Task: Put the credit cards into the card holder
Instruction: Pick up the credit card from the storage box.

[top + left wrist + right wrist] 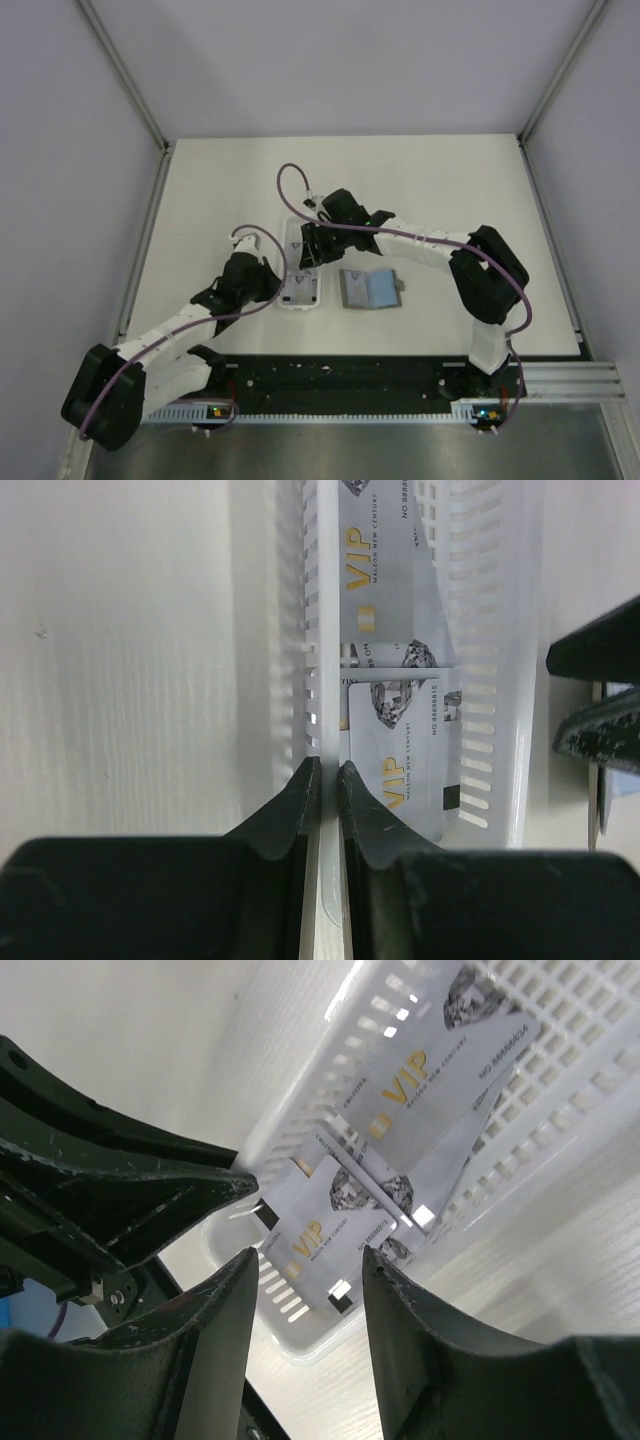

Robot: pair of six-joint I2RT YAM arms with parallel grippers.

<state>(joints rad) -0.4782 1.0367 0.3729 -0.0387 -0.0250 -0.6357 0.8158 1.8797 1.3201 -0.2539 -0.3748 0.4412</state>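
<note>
Several silvery VIP credit cards (400, 770) lie overlapping in a slotted white tray (490, 680). My left gripper (329, 770) is shut on the tray's left wall, a thin white strip of that wall pinched between its fingers. My right gripper (310, 1255) hangs open over the tray's near end, with the closest card (325, 1225) showing between its fingers; it grips nothing. From above, the right gripper (308, 258) is over the tray (300, 297) and the left gripper (275, 290) is at its left side. The card holder (370, 290) lies open on the table right of the tray.
The left gripper's dark fingers (130, 1195) sit close beside the right gripper at the tray's end. A metal rail (350, 375) runs along the table's near edge, and white walls enclose the table on three sides.
</note>
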